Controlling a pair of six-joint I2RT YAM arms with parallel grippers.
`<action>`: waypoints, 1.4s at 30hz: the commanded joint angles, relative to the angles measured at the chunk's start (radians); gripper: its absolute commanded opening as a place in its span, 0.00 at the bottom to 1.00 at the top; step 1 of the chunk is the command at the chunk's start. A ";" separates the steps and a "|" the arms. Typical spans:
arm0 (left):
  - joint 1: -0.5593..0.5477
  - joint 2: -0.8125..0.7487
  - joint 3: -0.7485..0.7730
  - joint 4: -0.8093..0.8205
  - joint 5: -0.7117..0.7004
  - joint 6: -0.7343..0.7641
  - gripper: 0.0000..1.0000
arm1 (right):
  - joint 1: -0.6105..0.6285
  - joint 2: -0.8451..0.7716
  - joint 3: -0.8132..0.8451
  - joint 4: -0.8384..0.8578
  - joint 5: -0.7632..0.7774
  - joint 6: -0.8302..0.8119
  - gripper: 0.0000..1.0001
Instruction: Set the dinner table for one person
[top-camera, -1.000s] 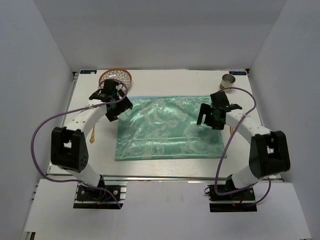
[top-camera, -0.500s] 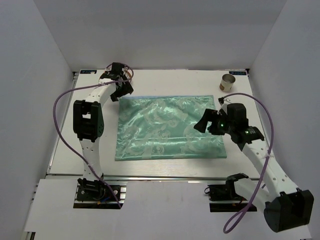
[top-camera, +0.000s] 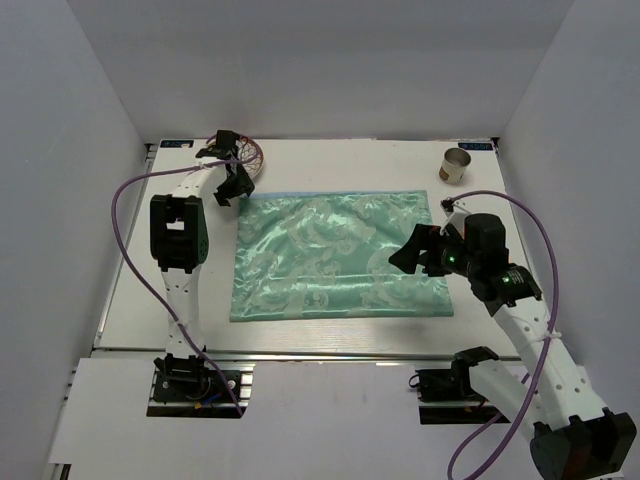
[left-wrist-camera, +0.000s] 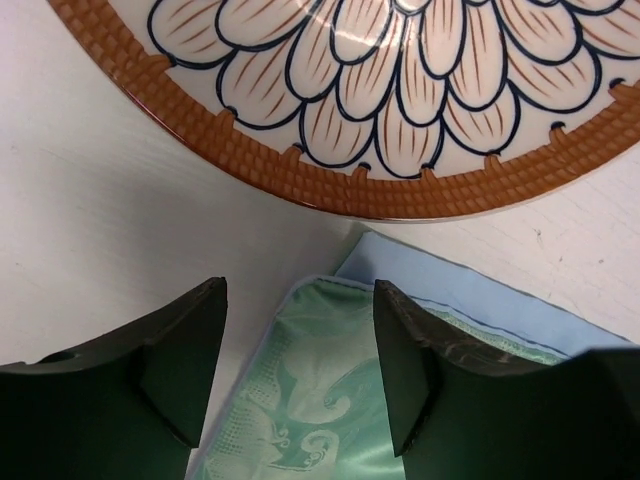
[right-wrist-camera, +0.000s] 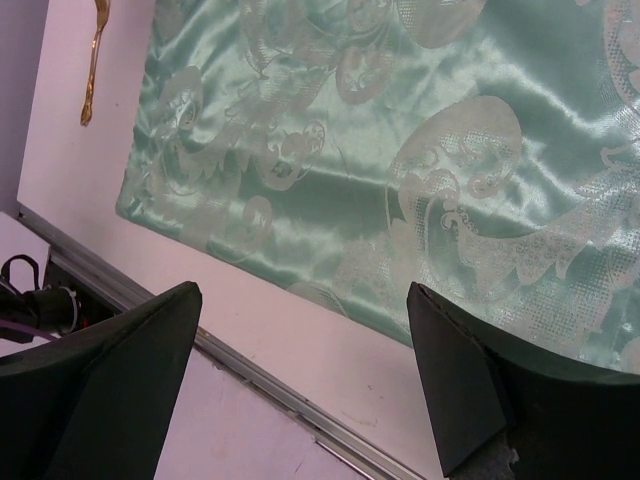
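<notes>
**A:** What's different from a second ago?

**B:** Mostly how my arms lie. My left arm was folded with its elbow back toward 7 o'clock. Now it's stretched out long, and my left gripper (left-wrist-camera: 298, 300) has crept further toward 11 o'clock, up to the near rim of the plate (left-wrist-camera: 400, 90). Its jaws are spread and nothing is between them. Under them is the far-left corner of the cloth (top-camera: 330, 255), and the plate's rim sits just beyond.

**A:** And the right side?

**B:** That arm has swung wide toward 4 o'clock. My right gripper (right-wrist-camera: 300, 300) has risen and still hangs over the cloth's 3 o'clock side. Its jaws are wide apart and it holds nothing.

**A:** Has anything on the dinner table (top-camera: 350, 165) moved?

**B:** Not that I can see. The table is right in front of my bases, with its rail edge at 6 o'clock. The cloth lies flat in the middle of it. The plate is at 11 o'clock and the cup (top-camera: 456, 166) is at 1 o'clock, both off the cloth. A gold utensil (right-wrist-camera: 93, 60) lies on the bare top beyond the cloth's 9 o'clock edge.

**A:** So where does that leave the task?

**B:** I'd say the cloth is still being worked on and nothing has been set on it yet. My left gripper looks lined up to take the cloth's far-left corner.
</notes>
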 joint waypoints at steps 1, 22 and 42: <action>0.006 -0.032 -0.009 0.018 0.019 0.003 0.70 | -0.004 -0.021 -0.011 -0.015 -0.016 -0.025 0.89; 0.006 -0.107 -0.066 0.066 0.064 -0.021 0.19 | -0.002 -0.027 0.005 -0.041 0.004 -0.019 0.89; -0.003 -0.270 -0.086 0.090 0.128 0.008 0.03 | -0.004 -0.005 -0.042 0.016 0.036 0.040 0.89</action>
